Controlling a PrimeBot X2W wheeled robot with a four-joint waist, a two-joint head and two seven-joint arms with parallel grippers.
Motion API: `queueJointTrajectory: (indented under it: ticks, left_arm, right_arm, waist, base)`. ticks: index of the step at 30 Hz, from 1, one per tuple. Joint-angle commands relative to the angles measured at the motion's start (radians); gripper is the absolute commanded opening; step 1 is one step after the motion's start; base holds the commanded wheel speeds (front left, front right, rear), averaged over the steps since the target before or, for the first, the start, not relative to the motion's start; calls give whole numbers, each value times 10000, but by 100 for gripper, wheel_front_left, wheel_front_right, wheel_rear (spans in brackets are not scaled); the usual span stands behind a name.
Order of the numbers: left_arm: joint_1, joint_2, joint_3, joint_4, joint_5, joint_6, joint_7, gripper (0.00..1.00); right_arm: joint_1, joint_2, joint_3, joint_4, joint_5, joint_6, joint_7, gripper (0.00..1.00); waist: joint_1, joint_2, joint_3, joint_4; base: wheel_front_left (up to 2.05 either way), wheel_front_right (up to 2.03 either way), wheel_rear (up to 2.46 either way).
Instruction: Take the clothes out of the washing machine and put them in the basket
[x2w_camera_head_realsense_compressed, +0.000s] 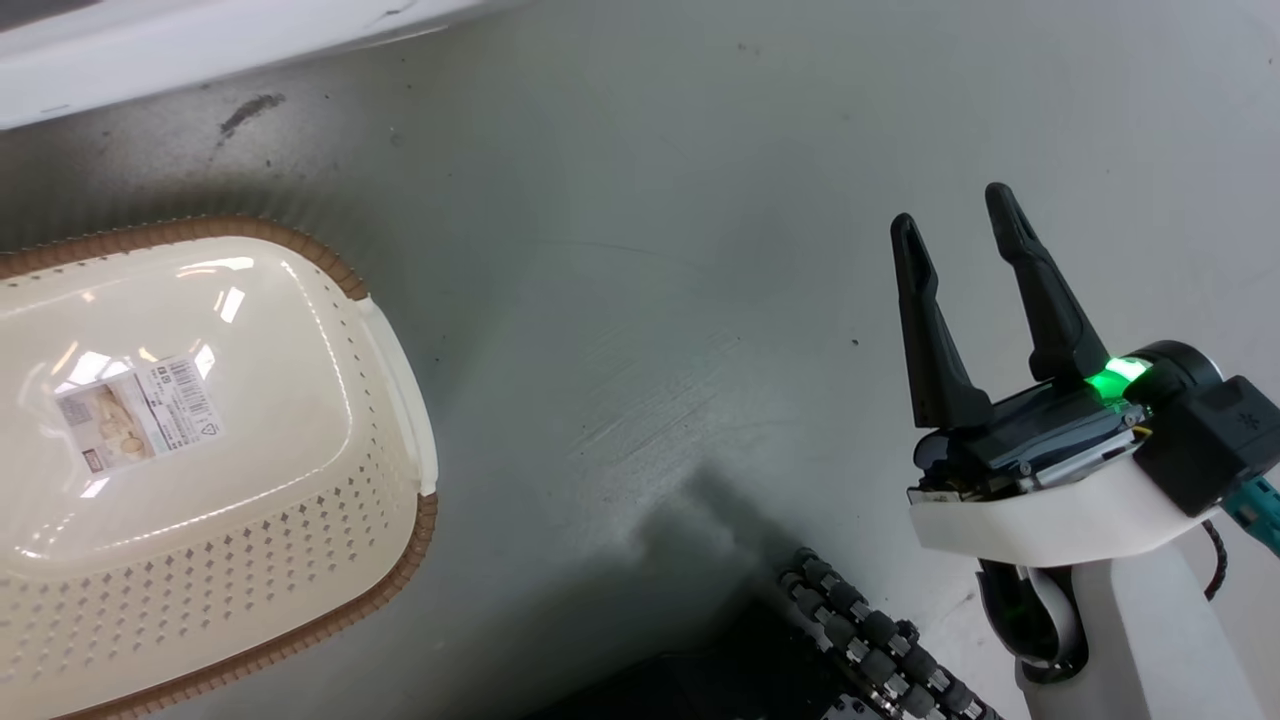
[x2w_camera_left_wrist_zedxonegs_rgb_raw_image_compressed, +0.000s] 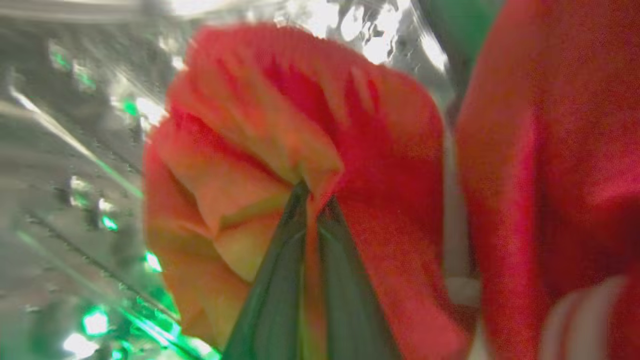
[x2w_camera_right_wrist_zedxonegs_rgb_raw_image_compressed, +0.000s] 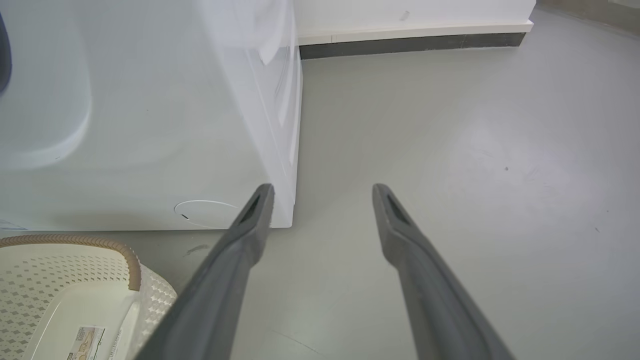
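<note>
Through the head view we saw the right gripper (x2w_camera_head_realsense_compressed: 952, 206) low on the right, released, its two dark fingers spread apart above the grey floor (x2w_camera_head_realsense_compressed: 650, 300). A green light (x2w_camera_head_realsense_compressed: 1105, 382) glowed at the root of those fingers. Well away to that gripper's left stood the basket (x2w_camera_head_realsense_compressed: 330, 258), cream with a brown rim, a paper label (x2w_camera_head_realsense_compressed: 140, 410) stuck to its glossy bottom. Beyond the basket, a white strip of the washing machine (x2w_camera_head_realsense_compressed: 150, 60) ran along the top edge.

Through the left wrist view, which was blurred, we saw the left gripper (x2w_camera_left_wrist_zedxonegs_rgb_raw_image_compressed: 312, 197) clenched on a fold of a red garment (x2w_camera_left_wrist_zedxonegs_rgb_raw_image_compressed: 280, 115). The cloth bunched up over and around the fingertips. Just to the right of this gripper hung a second red garment (x2w_camera_left_wrist_zedxonegs_rgb_raw_image_compressed: 550, 150), with white stripes (x2w_camera_left_wrist_zedxonegs_rgb_raw_image_compressed: 575, 315) near its lower end. To the gripper's left and behind the cloth lay the shiny steel drum (x2w_camera_left_wrist_zedxonegs_rgb_raw_image_compressed: 75, 150), flecked with green reflections, so both garments were inside the machine.

Through the right wrist view we saw the right gripper (x2w_camera_right_wrist_zedxonegs_rgb_raw_image_compressed: 322, 187) with its fingers wide apart and only floor (x2w_camera_right_wrist_zedxonegs_rgb_raw_image_compressed: 450, 150) between them. The washing machine's (x2w_camera_right_wrist_zedxonegs_rgb_raw_image_compressed: 150, 125) white front stood to the left of the fingers, its corner just beside the left fingertip, along with a round cover (x2w_camera_right_wrist_zedxonegs_rgb_raw_image_compressed: 205, 212). The basket (x2w_camera_right_wrist_zedxonegs_rgb_raw_image_compressed: 100, 242) sat low to the left, near the gripper's base. Far ahead ran a dark skirting board (x2w_camera_right_wrist_zedxonegs_rgb_raw_image_compressed: 410, 42).
</note>
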Motion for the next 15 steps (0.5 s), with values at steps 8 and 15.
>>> queueJointTrajectory:
  ticks: [8,15]
  left_arm:
    - [981,-441,210,220,-363,189,-2948,0]
    - [2398,-1163,646,719,-1027,528,-5691,0]
  right_arm:
    - [-220,4,-578,165,-335,-10,-26,100]
    - [-80,1,-1262,469,-696,-10,-25,100]
  waist:
    - [-1,0,-982,540]
    - [-1,0,-2197,1132]
  base:
    - [0,0,0]
    - [0,0,0]
